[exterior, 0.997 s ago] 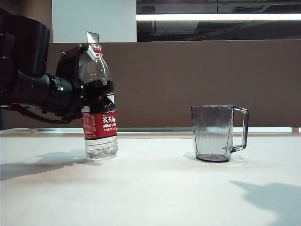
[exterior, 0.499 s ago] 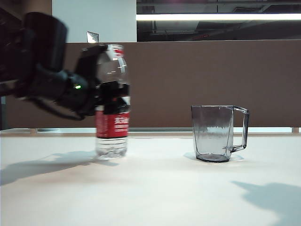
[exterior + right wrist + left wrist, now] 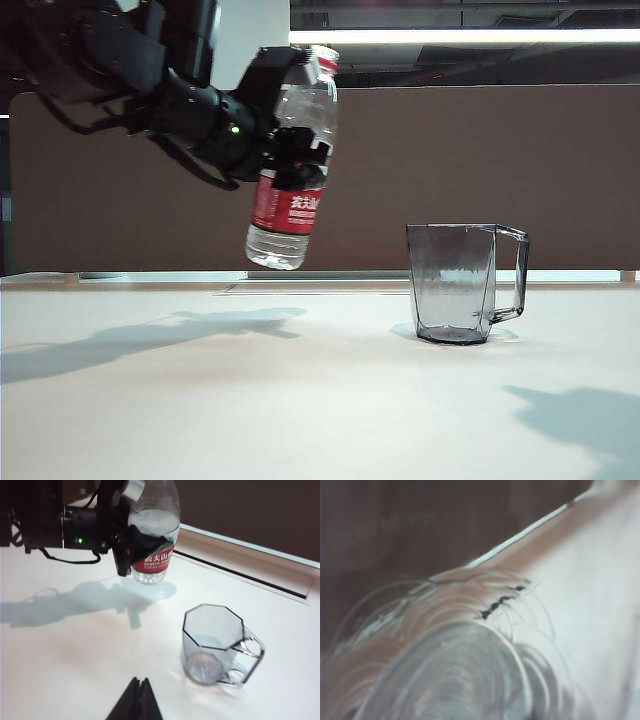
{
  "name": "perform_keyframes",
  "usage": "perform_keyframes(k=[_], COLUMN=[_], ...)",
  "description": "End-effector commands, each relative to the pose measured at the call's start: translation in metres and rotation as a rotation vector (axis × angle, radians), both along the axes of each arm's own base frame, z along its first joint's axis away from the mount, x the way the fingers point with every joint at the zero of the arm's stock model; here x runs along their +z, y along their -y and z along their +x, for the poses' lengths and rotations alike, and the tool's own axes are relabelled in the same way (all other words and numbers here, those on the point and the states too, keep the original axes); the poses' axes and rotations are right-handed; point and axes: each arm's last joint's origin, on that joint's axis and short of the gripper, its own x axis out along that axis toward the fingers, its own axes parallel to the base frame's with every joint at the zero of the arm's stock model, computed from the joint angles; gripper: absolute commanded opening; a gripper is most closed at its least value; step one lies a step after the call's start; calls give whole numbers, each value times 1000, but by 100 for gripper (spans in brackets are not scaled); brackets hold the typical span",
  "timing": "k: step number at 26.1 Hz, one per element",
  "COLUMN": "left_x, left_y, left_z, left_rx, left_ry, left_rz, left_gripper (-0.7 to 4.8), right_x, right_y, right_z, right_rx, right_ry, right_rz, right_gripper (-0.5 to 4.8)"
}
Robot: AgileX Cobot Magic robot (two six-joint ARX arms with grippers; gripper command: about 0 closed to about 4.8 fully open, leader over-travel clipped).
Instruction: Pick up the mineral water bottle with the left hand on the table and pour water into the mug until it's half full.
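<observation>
Two black fingers of the left gripper [image 3: 292, 165] are clamping the mineral water bottle [image 3: 292, 170] around its middle, just above the red label, and it is hanging in the air up and to the left of the mug [image 3: 462, 282], well apart from it. The bottle is tilting, its neck leaning towards the mug and its base swinging away. The mug is sitting upright on the table [image 3: 320, 400], handle pointing away from the bottle. A second ago the bottle was standing on the table further from the mug; now it is lifted clear and carried closer. The right gripper [image 3: 135, 700] is waiting high over the table near the mug, its two dark fingertips pressing together with nothing between them.
</observation>
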Motion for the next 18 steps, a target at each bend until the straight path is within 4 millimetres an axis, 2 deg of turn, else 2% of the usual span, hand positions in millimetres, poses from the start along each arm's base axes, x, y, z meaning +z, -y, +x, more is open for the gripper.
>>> perform_keyframes(k=[1, 8, 13, 18], left_x=[8, 5, -11, -17], left_y=[9, 25, 37, 41], left_z=[7, 8, 8, 10], left_rx=[-23, -82, -122, -136], left_ry=[48, 161, 171, 182], left_rz=[23, 160, 232, 267], left_gripper=[161, 161, 161, 161], right_x=[3, 3, 3, 3], right_y=[1, 1, 1, 1], right_z=[0, 0, 0, 0], right_rx=[-29, -32, -32, -33], right_ry=[15, 14, 14, 10], right_rz=[4, 3, 3, 9], right_gripper=[-2, -2, -2, -2])
